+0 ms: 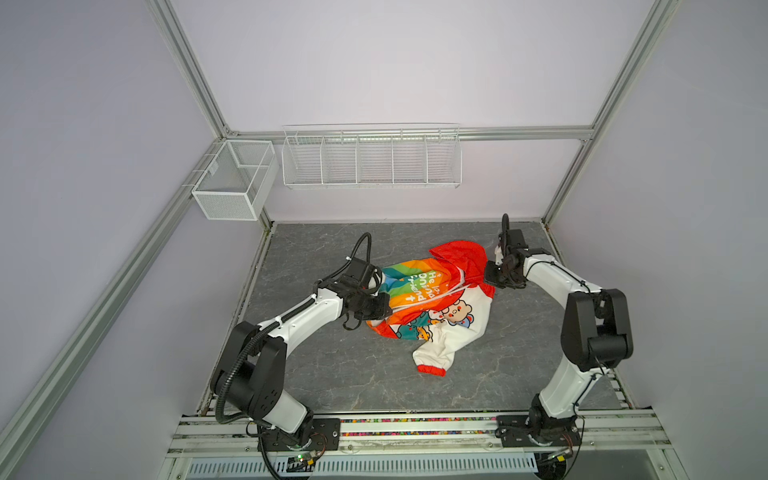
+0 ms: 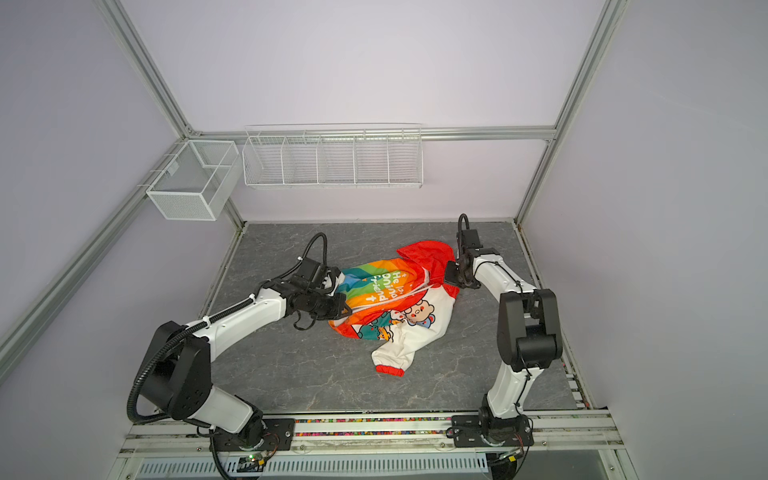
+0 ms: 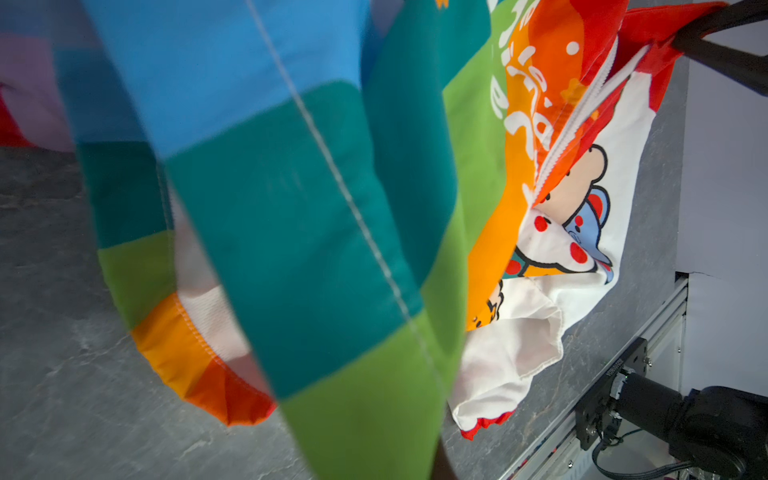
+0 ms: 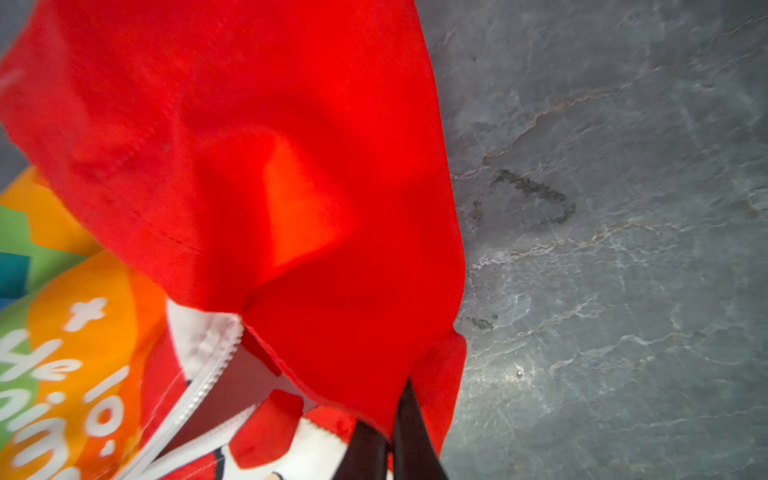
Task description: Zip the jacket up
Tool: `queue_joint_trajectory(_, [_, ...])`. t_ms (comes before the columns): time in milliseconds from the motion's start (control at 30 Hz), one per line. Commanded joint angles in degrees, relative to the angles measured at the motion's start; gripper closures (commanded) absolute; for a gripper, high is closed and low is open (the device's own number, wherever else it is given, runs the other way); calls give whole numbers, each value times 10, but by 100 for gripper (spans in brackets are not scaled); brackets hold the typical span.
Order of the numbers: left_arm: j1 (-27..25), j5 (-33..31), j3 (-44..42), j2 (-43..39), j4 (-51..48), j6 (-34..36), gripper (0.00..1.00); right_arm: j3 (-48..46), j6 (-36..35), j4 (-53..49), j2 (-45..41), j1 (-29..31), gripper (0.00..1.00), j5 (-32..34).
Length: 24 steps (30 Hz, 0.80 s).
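**A:** Top views first: where's the jacket?

**B:** The jacket point(image 1: 436, 299) lies crumpled on the grey worktop point(image 1: 332, 374). The left claw point(image 1: 383, 310) is at the hem end, farthest from the red hood point(image 1: 457, 257). The right claw point(image 1: 488, 273) is right at the hood.

**A:** Left wrist view?

**B:** Striped cloth hangs close to the lens, clear of the worktop. The left claw's tips are hidden, but I read it as pressed together on the hem. The white zipper point(image 3: 582, 120) runs off toward the hood.

**A:** Right wrist?

**B:** Two black fingers point(image 4: 415, 440) pinch the hood's edge. Beside the hood the zipper's rows part in a V. I can't find a slider.

**A:** So which step?

**B:** Stretching it out, I'd say. Next, draw the ends gently apart until the zipper lies straight, then free one claw to hunt for the slider.
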Motion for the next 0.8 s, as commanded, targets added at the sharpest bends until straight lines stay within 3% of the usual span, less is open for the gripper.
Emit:
queue_joint_trajectory(0, [3, 2, -5, 1, -8, 12, 100, 14, 14, -2, -19, -17, 93, -50])
queue_joint_trajectory(133, [3, 1, -8, 0, -5, 11, 100, 16, 24, 14, -13, -26, 93, -86])
queue_joint_trajectory(533, [3, 5, -11, -4, -1, 7, 100, 41, 43, 40, 85, -30, 93, -111])
queue_joint_trajectory(633, [3, 8, -10, -5, 0, 6, 100, 41, 42, 40, 92, -31, 84, -116])
queue_joint_trajectory(767, [3, 13, -10, -5, 1, 7, 100, 32, 41, 41, 73, -34, 58, -118])
